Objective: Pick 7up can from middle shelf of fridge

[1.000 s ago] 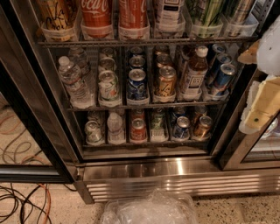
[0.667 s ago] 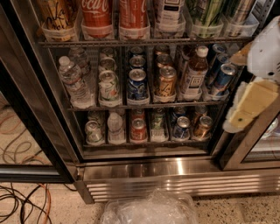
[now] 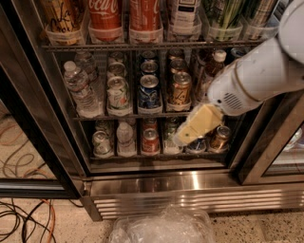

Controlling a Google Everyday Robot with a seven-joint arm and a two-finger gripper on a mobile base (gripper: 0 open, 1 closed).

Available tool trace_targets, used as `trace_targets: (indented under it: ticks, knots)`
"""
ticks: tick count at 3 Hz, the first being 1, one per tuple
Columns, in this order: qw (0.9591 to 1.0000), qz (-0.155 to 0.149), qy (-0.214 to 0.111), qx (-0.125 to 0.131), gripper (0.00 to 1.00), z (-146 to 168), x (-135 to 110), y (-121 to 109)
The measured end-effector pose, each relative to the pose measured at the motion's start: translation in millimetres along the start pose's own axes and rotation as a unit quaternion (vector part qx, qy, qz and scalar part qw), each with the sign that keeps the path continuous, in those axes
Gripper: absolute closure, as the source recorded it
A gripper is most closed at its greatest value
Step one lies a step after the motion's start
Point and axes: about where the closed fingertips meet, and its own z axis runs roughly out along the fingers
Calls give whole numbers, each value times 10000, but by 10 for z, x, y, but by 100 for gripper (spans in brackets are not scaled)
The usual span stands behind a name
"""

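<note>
The 7up can [image 3: 117,92], whitish-silver with green print, stands at the front of a lane on the middle shelf [image 3: 137,116] of the fridge [image 3: 190,190]. More cans queue behind it. A blue can [image 3: 149,91] and a gold-orange can [image 3: 181,88] stand to its right, and a water bottle [image 3: 80,89] to its left. My white arm reaches in from the upper right. My cream-coloured gripper [image 3: 190,130] hangs in front of the right end of the middle shelf and the lower rack, to the right of and below the 7up can, apart from it.
Red Coca-Cola cans stand among other drinks in the rack above. The lower rack [image 3: 142,155] holds several cans and a small bottle. Black door frames stand at left [image 3: 42,118] and right [image 3: 266,142]. A clear plastic bag [image 3: 161,228] and cables [image 3: 23,218] lie on the floor.
My arm and gripper have swung from the right edge down and to the left, now covering the right-hand lanes of the middle and lower racks. The cans have not moved.
</note>
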Motion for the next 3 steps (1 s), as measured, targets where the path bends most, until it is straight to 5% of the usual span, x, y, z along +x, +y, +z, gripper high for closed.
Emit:
trace_targets:
  ticks: [1,3]
  knots:
    - [9991,36,-304,284,0,-10,-166,-132]
    - [9989,-36,-385,252,0,72,-243,-102]
